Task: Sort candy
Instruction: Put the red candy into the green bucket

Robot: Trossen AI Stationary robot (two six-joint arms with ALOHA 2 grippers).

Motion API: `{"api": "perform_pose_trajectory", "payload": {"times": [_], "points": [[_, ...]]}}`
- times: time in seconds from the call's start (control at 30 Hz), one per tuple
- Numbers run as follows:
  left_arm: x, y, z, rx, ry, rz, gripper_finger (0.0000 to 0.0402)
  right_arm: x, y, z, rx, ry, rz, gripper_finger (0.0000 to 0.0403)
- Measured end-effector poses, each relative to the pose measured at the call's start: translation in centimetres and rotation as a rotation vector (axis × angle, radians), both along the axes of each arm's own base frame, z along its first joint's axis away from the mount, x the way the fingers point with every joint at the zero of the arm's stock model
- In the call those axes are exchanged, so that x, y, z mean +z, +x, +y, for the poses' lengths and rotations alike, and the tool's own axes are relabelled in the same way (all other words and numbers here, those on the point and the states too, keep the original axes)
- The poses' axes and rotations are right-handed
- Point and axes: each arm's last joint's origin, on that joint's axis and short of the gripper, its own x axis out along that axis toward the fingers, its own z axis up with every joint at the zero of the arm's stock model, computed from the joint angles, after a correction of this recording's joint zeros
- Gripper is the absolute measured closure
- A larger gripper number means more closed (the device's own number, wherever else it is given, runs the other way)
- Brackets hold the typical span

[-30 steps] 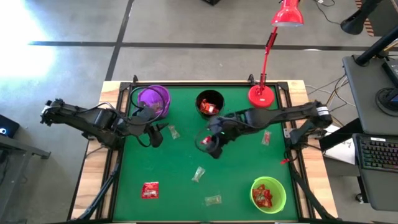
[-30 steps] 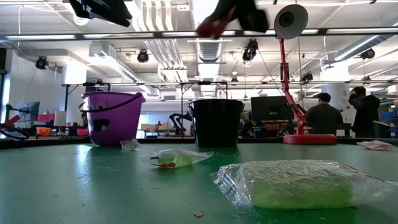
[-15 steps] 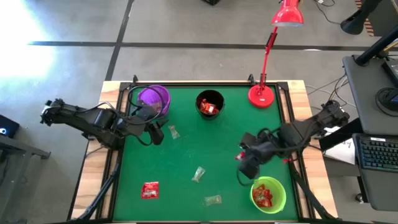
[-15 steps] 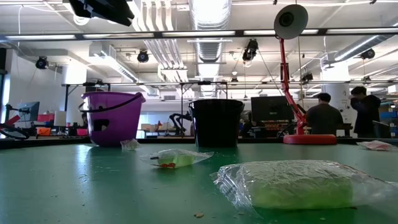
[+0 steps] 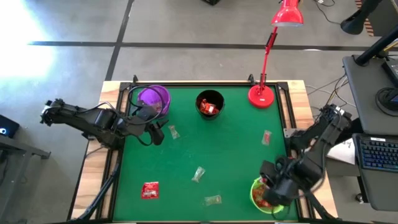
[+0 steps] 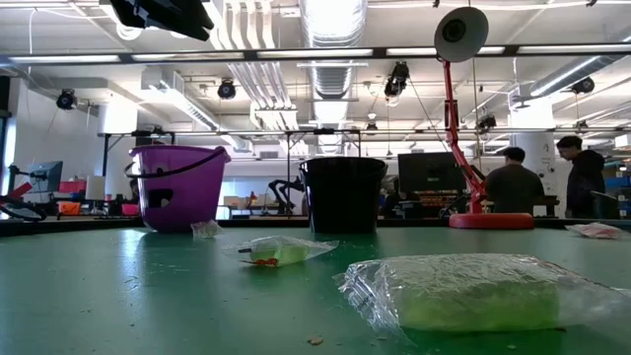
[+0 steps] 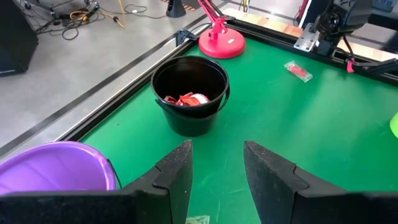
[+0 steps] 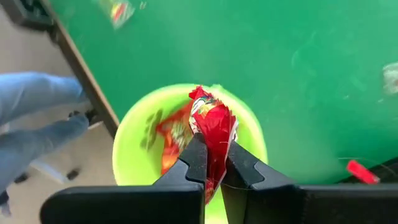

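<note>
Right gripper (image 8: 211, 163) hangs directly over the green cup (image 8: 249, 134), near the table's edge (image 8: 78, 68), open green felt beyond. Fingers clamped on a red candy (image 8: 214, 127), held above the cup.

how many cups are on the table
3. The purple cup stands at the far left by the left claw; the black cup is at far centre; the green cup sits near right, partly hidden under the right claw.
</note>
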Motion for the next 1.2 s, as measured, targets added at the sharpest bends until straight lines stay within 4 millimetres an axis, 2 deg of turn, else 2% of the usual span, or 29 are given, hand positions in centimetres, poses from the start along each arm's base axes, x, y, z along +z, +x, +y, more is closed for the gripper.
{"api": "perform_pose_trajectory", "payload": {"times": [0.23,0.47,0.97,1.2], "points": [[0.0,0.0,0.0,0.009,-0.014,-0.008,0.0274,-3.1,-2.0,3.2,0.194,0.052,-0.051,0.039],[0.0,0.0,0.0,0.015,-0.044,-0.021,0.0274,-5.6,-2.6,3.3,0.113,0.044,-0.004,0.039],[-0.4,0.3,-0.2,-0.02,-0.066,0.011,0.0274,-5.8,-2.7,3.4,0.105,0.113,0.078,0.039],[-0.4,0.4,-0.2,-0.02,-0.065,0.012,0.0274,-6.0,-2.6,3.1,0.122,0.042,0.021,0.039]]}}
